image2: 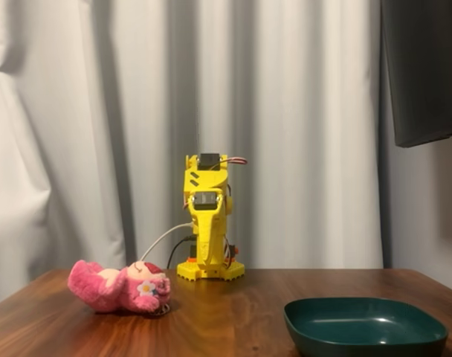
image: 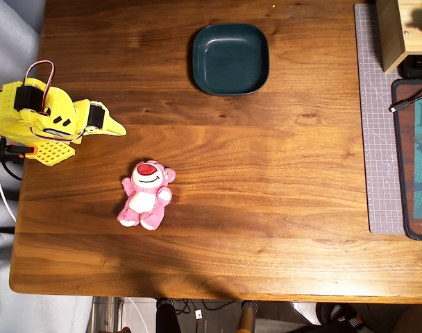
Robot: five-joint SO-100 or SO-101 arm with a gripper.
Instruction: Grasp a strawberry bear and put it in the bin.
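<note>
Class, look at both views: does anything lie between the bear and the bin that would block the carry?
Nothing visible does. In the overhead view only bare table lies between the bear and the bin; the fixed view agrees.

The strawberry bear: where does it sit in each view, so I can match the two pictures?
Overhead view: strawberry bear lies left of centre, below the gripper.
Fixed view: strawberry bear lies lower left on the table.
Shared landmark: the bin, top centre overhead, lower right in the fixed view.
</note>
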